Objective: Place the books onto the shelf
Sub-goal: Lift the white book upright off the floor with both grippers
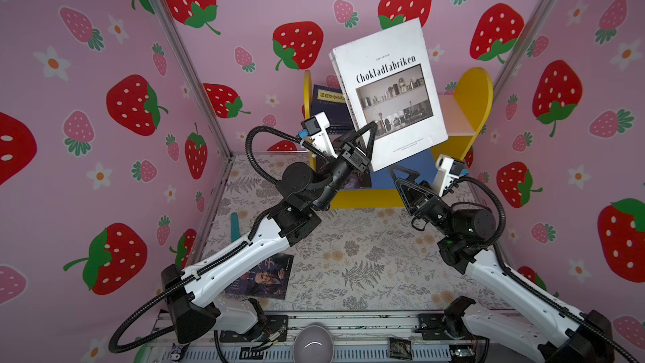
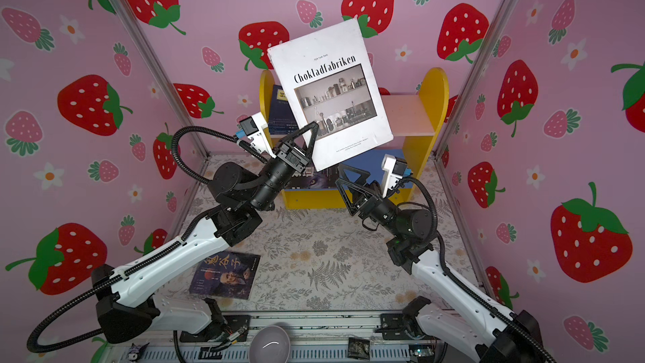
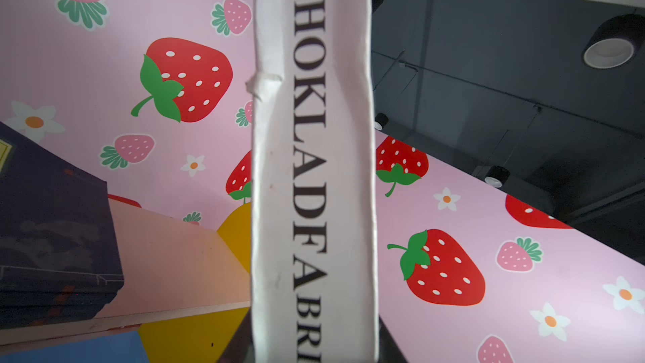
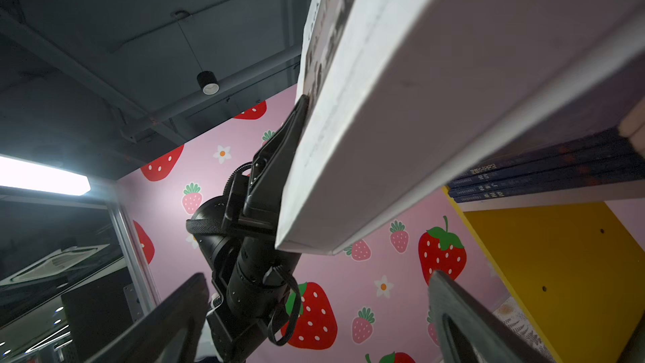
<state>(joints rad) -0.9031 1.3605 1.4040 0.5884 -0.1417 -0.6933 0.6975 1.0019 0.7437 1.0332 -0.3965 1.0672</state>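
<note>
Book Chokladfabriken (image 1: 391,92) hiding shelf (image 1: 472,99) middle, lower corner in left claw (image 1: 371,128)

Much of the shelf (image 1: 471,99) behind the white book (image 1: 387,92); portrait book (image 1: 268,279) corner under the left arm (image 1: 237,260)

Bright, even light; ceiling lamp (image 4: 42,178) glares; edges perhaps soft.

The left gripper (image 2: 312,130) clamps the tilted Chokladfabriken book (image 2: 331,92) before the shelf (image 2: 432,99), whose upper board (image 2: 408,113) carries navy books (image 2: 281,109); the right gripper (image 2: 340,176) gapes before its lower board (image 2: 370,162).
</note>
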